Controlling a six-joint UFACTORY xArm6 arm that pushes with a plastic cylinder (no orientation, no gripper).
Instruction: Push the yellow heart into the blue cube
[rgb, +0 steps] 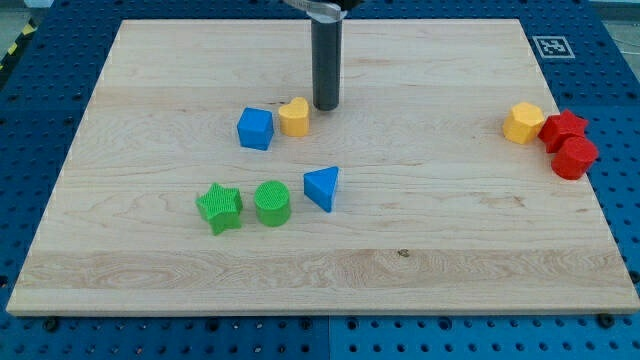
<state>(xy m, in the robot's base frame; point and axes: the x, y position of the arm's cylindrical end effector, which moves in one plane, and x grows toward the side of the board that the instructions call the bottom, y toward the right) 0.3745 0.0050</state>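
Risk check: yellow heart (294, 117) nearly at blue cube (255, 129), on cube's right.
No hand fitted, so nothing grasped; my tip (326, 106) sits just right of heart, slightly above cube level — off-centre push may spin heart past cube.

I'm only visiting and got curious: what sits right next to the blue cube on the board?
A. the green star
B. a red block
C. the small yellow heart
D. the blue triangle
C: the yellow heart lies just at the view's right of the blue cube, nearly touching it, with my tip close on the heart's right.
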